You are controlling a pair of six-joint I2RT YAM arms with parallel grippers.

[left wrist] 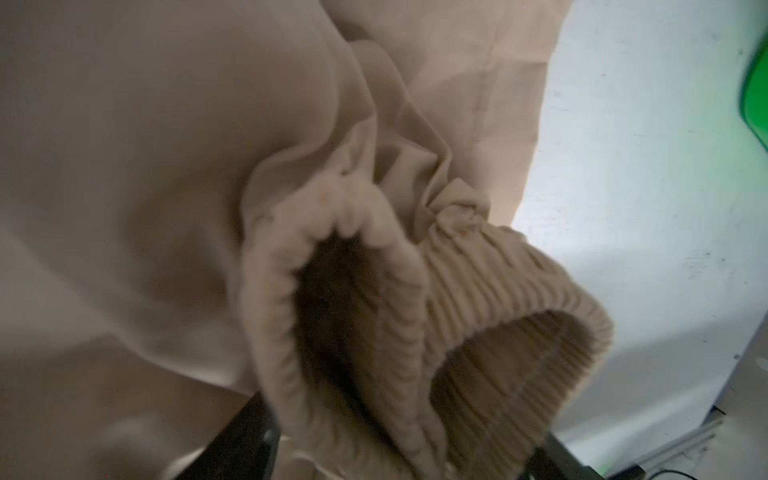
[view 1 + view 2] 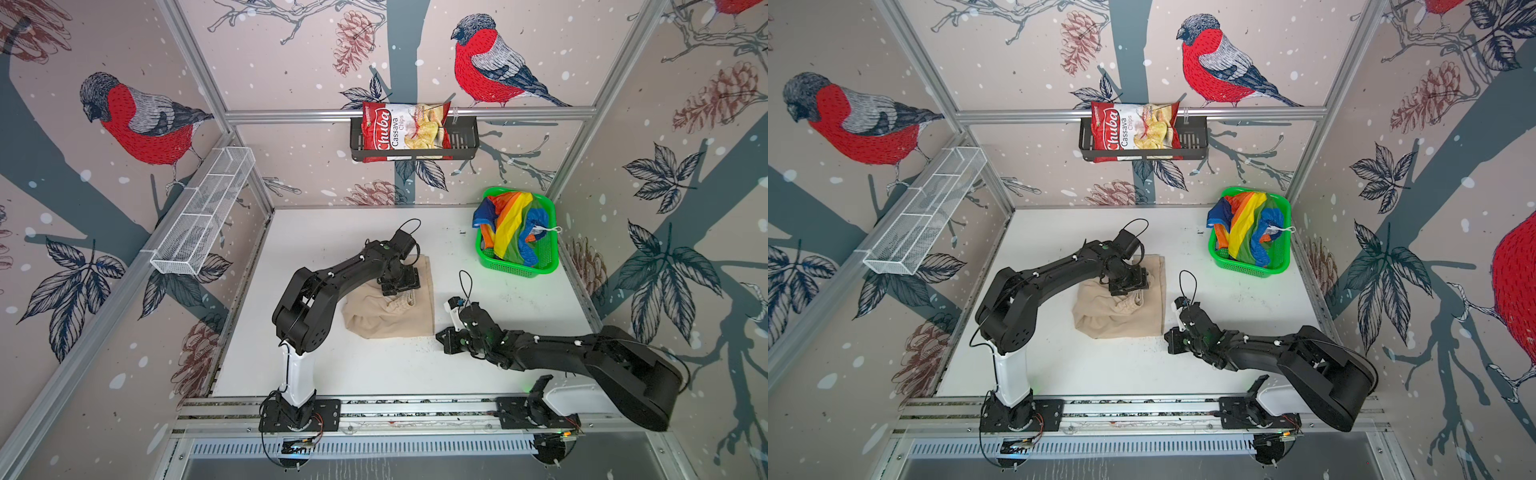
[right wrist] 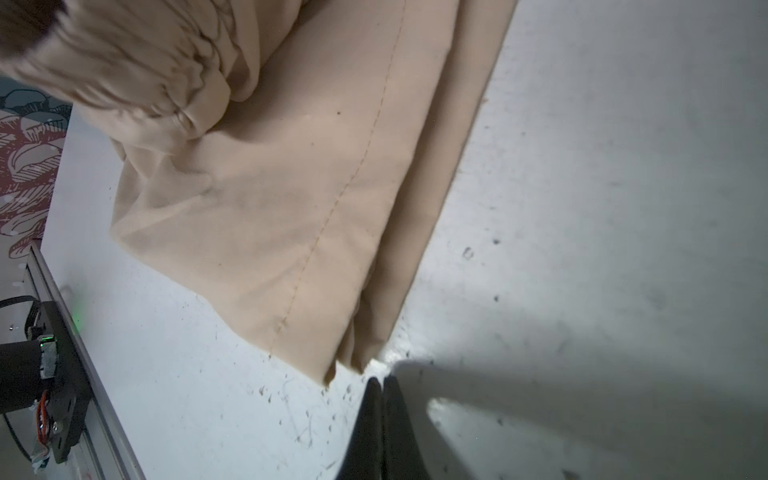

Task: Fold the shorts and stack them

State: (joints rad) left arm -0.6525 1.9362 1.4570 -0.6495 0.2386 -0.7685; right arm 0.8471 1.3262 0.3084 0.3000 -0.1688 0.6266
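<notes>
Your beige shorts (image 2: 390, 320) sit mid-tabletop (image 2: 332, 370), half folded with the elastic waistband (image 1: 519, 291) bunched up on top. Your left fingers (image 1: 237, 453) are right at that waistband, spread apart with the band looping between them, not pinching it as far as I can see. Your right fingers (image 3: 370, 424) are pressed together on nothing, tips just beside the near corner of the shorts. The rainbow shorts (image 2: 509, 226) are crumpled in the green basket (image 2: 519, 270) at the far right corner — well apart from the beige pair.
</notes>
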